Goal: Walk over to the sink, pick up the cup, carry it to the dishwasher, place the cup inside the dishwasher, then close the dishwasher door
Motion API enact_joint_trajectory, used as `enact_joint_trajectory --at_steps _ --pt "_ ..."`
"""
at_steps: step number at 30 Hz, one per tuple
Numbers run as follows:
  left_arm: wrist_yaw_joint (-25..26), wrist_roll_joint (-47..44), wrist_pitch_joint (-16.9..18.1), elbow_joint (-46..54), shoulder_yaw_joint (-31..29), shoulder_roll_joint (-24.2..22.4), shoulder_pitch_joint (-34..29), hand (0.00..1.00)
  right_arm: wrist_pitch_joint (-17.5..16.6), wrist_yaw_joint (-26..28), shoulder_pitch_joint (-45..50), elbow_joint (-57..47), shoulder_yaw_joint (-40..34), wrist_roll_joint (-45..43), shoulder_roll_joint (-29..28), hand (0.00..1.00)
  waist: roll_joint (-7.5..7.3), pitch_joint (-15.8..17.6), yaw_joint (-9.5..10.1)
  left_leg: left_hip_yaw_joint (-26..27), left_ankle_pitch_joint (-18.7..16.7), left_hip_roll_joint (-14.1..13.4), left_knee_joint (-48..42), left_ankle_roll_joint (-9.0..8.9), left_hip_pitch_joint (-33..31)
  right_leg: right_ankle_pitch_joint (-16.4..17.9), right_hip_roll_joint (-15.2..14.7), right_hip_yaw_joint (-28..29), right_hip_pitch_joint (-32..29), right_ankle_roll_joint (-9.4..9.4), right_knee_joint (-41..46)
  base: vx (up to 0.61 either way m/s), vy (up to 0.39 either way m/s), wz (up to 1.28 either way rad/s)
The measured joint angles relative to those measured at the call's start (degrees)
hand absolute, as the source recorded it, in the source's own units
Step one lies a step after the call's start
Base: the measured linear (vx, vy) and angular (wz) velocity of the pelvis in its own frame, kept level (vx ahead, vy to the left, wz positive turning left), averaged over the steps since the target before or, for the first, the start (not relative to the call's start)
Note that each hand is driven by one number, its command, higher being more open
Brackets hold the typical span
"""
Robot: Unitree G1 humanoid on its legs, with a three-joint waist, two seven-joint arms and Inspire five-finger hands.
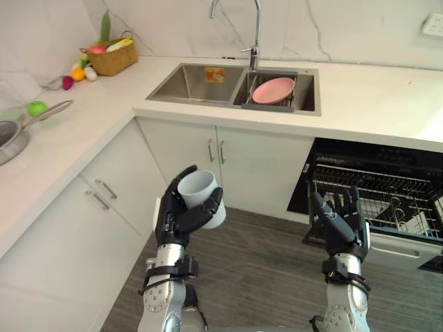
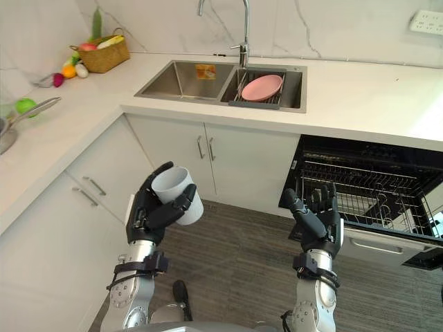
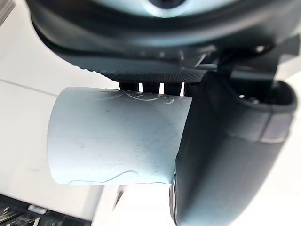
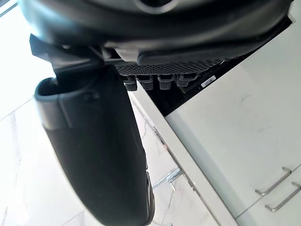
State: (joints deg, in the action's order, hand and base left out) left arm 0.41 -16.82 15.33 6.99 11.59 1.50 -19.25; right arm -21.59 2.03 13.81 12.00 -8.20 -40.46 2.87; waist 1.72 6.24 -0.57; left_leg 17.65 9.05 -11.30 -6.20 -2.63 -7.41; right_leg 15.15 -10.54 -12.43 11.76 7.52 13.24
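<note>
White marble walls with thin grey veins back an L-shaped white bench that turns the corner at the left. A white socket sits on the wall at the far right. Under the bench run plain white cabinets; 2 doors meet at a pair of upright metal bar handles, and the left run carries 2 more bar handles. The floor is grey wood-grain planks. Light is even and bright.
</note>
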Motion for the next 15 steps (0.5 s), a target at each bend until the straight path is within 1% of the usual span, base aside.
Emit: enact_joint_trajectory --at_steps 1,2,3,4,5,6,7,8,9,10,11,12,13,14,15 --pt "-1.4 -0.2 -0.1 -1.2 -0.1 1.3 0.0 0.00 0.1 0.2 0.3 1.5 0.1 0.0 -0.7 1.00 -2.06 -0.7 -0.39 0.9 -3.2 2.2 -3.5 0.52 -0.4 0.6 -2.9 0.0 0.4 1.00 0.6 0.50 0.306 -0.32" --pt "-3.0 -0.2 -0.4 -1.9 -0.1 2.2 0.6 0.00 0.1 0.2 0.9 2.1 -0.2 0.1 -0.8 1.00 -2.91 -0.8 -1.11 1.4 -6.5 3.8 -8.1 1.54 -1.2 0.2 -5.6 -0.2 0.5 1.72 2.5 0.48 0.318 -0.02" --pt "-4.7 -0.2 -0.6 -2.3 0.1 2.4 1.7 0.00 0.1 0.0 1.4 2.4 -0.8 0.1 -0.7 1.00 -3.01 -0.8 -1.40 1.9 -10.2 4.9 -12.1 2.32 -1.6 -0.5 -7.9 -0.1 -0.2 2.82 6.5 0.48 0.329 0.06" --pt "-5.4 -0.2 -0.6 -2.3 0.3 2.5 2.3 0.00 0.1 0.0 1.5 2.5 -1.4 0.1 -0.7 1.00 -3.29 -0.6 -1.57 2.1 -11.9 5.8 -13.5 2.68 -1.3 -0.8 -9.2 0.0 -1.2 3.32 10.0 0.29 0.261 0.07" --pt "-6.1 -0.2 -0.6 -2.4 0.8 2.9 3.6 0.00 0.1 -0.2 1.5 2.7 -1.8 0.1 -0.7 1.00 -3.67 -0.4 -1.80 2.2 -13.9 6.9 -14.7 3.40 -0.4 -2.0 -11.5 0.4 -3.2 3.51 16.9 0.27 0.253 0.12" --pt "-7.0 -0.2 -0.8 -2.6 1.5 3.9 5.5 0.00 0.3 -0.8 1.5 2.8 -2.2 0.1 -0.8 1.00 -4.40 0.1 -1.86 2.3 -15.4 8.3 -15.3 4.12 1.5 -4.8 -14.0 1.6 -6.0 1.85 25.2 0.31 0.286 0.15" --pt "-7.7 -0.2 -1.4 -2.7 2.8 5.0 7.6 0.00 0.6 -1.4 1.5 2.9 -2.5 0.1 -0.8 1.00 -4.83 0.3 -1.82 2.4 -17.7 9.4 -15.5 4.84 4.0 -12.9 -16.4 3.3 -10.1 -0.64 34.6 0.35 0.299 -0.02" --pt "-8.0 -0.1 -1.7 -2.3 4.1 5.9 8.4 0.00 0.6 -1.3 1.3 3.3 -2.3 0.5 -0.8 1.00 -4.09 0.1 -1.89 2.9 -20.1 9.2 -15.3 5.73 6.7 -18.5 -16.7 5.3 -13.3 -1.97 40.8 0.28 0.218 -0.19" --pt "-8.0 0.0 -1.7 -2.1 4.2 6.4 8.6 0.00 0.6 -1.3 1.0 3.4 -1.9 1.2 -0.9 1.00 -3.95 0.2 -1.89 3.4 -21.0 8.9 -15.1 6.22 8.0 -17.4 -16.4 5.6 -15.6 -2.69 44.3 0.26 0.165 -0.38" --pt "-7.8 0.0 -2.1 -2.2 4.1 6.6 9.3 0.00 0.6 -0.9 0.8 3.5 -0.7 2.5 -0.9 1.00 -3.69 0.5 -2.06 4.0 -22.0 8.4 -13.9 6.29 10.7 -12.6 -14.9 4.3 -19.6 -5.18 49.5 0.24 0.115 -0.28" --pt "-7.7 0.0 -2.6 -2.2 4.1 6.6 9.6 0.00 0.6 -0.6 0.8 3.4 0.1 2.9 -0.9 1.00 -3.55 0.5 -2.50 4.1 -22.2 8.1 -12.4 6.22 12.5 -9.4 -13.2 2.5 -21.7 -5.51 50.0 0.24 0.101 -0.17" --pt "-7.7 0.0 -2.8 -2.2 4.1 6.7 9.8 0.00 0.6 -0.4 0.8 3.2 0.6 2.9 -0.9 1.00 -3.49 0.6 -3.07 4.2 -22.0 7.8 -10.8 5.99 14.2 -6.9 -11.0 0.4 -23.3 -5.20 47.8 0.26 0.074 0.01" --pt "-8.0 0.0 -2.8 -2.2 4.1 6.8 9.9 0.00 0.6 -0.3 0.8 2.4 0.9 2.9 -0.9 1.00 -3.04 0.9 -3.42 4.5 -21.5 7.4 -8.9 4.99 16.2 -5.0 -8.7 -3.7 -24.7 -5.13 41.9 0.28 0.048 -0.05" --pt "-8.7 0.0 -2.9 -2.1 4.1 7.1 10.0 0.00 0.5 -0.3 0.8 0.6 0.9 3.0 -0.9 1.00 -3.29 1.1 -3.35 5.4 -21.4 7.4 -7.0 4.41 18.3 -4.9 -8.2 -10.1 -24.8 -5.51 33.6 0.36 0.037 -0.15" --pt "-9.4 0.0 -3.0 -2.0 4.0 7.3 9.9 0.00 0.5 -0.4 0.7 -0.4 0.9 3.2 -0.8 1.00 -3.15 1.3 -3.13 6.1 -21.4 7.5 -6.0 4.06 19.5 -5.2 -8.3 -14.0 -24.6 -5.77 29.1 0.38 0.023 -0.38"
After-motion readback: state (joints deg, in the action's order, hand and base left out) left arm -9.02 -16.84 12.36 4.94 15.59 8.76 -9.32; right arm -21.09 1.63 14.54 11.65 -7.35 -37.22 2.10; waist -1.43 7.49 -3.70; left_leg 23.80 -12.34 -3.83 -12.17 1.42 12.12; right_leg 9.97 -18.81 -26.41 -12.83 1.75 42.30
